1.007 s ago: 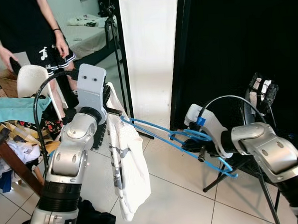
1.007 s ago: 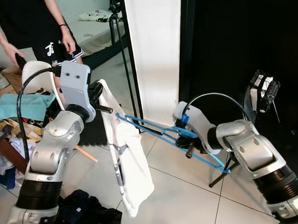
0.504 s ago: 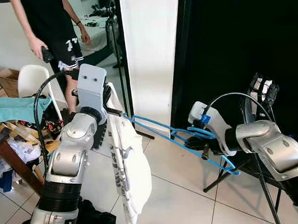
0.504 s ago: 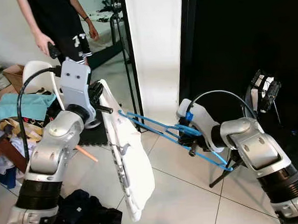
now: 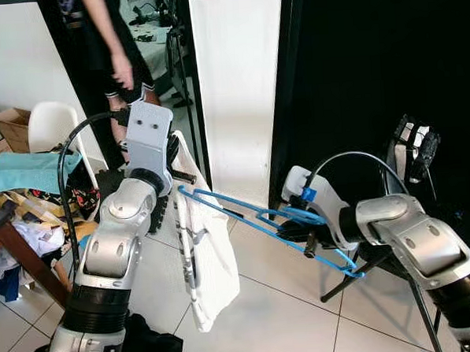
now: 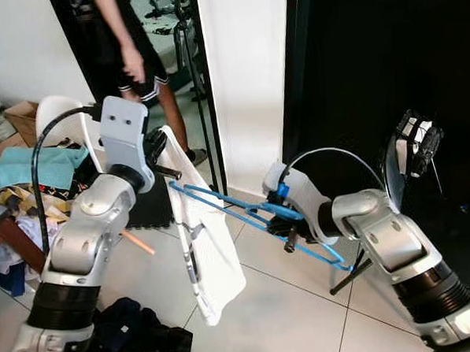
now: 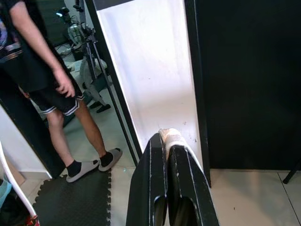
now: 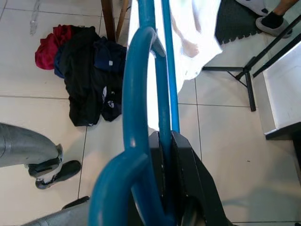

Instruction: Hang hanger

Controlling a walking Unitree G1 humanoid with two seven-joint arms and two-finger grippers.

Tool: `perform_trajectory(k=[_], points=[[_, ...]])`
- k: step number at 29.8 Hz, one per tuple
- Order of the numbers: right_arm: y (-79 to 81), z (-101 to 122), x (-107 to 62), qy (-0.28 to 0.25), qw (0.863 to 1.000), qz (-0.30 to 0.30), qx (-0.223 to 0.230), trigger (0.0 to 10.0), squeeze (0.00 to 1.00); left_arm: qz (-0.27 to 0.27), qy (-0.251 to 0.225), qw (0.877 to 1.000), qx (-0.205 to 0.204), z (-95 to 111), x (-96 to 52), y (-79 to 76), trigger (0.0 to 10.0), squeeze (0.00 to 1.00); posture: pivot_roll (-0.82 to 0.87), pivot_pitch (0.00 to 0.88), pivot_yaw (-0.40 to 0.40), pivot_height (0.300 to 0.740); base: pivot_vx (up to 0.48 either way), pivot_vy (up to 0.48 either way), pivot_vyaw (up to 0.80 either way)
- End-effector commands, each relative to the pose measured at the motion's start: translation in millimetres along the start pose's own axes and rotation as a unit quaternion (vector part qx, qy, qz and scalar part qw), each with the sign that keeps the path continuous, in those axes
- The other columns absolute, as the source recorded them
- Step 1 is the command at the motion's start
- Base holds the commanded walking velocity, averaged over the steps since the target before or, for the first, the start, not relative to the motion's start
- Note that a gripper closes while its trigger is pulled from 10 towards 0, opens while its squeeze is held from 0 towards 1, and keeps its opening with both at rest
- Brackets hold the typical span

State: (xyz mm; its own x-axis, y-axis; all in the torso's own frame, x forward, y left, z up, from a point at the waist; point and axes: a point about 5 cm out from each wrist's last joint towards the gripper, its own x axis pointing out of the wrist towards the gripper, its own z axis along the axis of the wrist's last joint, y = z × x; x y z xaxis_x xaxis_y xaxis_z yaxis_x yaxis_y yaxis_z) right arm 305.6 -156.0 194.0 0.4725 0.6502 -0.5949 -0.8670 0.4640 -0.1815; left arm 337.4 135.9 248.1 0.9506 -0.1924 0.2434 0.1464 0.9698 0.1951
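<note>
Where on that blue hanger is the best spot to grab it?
Near the hook end, from the side, where the right claw already pinches the blue hanger. The thin bars there are bare; the other end is in front of the white garment the left claw pinches.

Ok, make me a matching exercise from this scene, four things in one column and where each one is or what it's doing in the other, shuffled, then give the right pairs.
Things:
1. blue hanger
2. white garment
3. dark clothes pile
4. person

Places or states:
A. lying on the tiled floor by the robot's left side
B. clamped in the right gripper and reaching across to the cloth
C. standing in the background near a white chair
D. pinched at its top in the left gripper and hanging down

Pairs: 1-B, 2-D, 3-A, 4-C
</note>
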Motion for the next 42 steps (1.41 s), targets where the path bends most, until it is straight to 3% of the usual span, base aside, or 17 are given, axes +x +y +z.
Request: perform_trajectory(k=[1, 6, 16, 23, 29, 42], points=[[2.2, 3, 6.5, 0.006, 1.000, 0.002, -0.002, 10.0, 0.00, -0.002, -0.022, 1.000, 0.001, 12, 0.8, -2.5, 10.0, 0.00, -0.13, 0.000, -0.001, 0.736, 0.000, 0.000, 0.00], [1.4, 4, 7.5, 0.006, 1.000, -0.003, 0.001, 10.0, 0.00, -0.002, -0.023, 1.000, 0.002, 12, 0.6, -2.6, 10.0, 0.00, -0.13, 0.000, -0.001, 0.736, 0.000, 0.000, 0.00], [-7.5, -9, -19.7, 0.021, 1.000, -0.004, -0.009, 10.0, 0.00, 0.002, -0.021, 1.000, 0.006, 10, -1.4, 1.5, 10.0, 0.00, -0.14, 0.000, -0.002, 0.736, 0.000, 0.000, 0.00], [-12.7, -15, -26.4, 0.030, 0.999, -0.015, -0.002, 10.0, 0.00, -0.006, -0.021, 1.000, 0.009, 11, -1.8, -1.7, 10.0, 0.00, -0.13, 0.000, 0.002, 0.736, 0.000, 0.000, 0.00], [-13.7, -14, -25.6, 0.030, 0.999, -0.017, -0.002, 10.0, 0.00, -0.008, -0.021, 1.000, 0.010, 12, -1.9, -1.7, 10.0, 0.00, -0.13, 0.000, 0.002, 0.736, 0.000, 0.000, 0.00], [-2.9, -2, -6.6, 0.009, 1.000, 0.002, -0.009, 10.0, 0.00, -0.010, -0.025, 1.000, 0.009, 14, -1.6, -5.2, 10.0, 0.00, -0.13, 0.000, 0.000, 0.736, 0.000, 0.000, 0.00]])
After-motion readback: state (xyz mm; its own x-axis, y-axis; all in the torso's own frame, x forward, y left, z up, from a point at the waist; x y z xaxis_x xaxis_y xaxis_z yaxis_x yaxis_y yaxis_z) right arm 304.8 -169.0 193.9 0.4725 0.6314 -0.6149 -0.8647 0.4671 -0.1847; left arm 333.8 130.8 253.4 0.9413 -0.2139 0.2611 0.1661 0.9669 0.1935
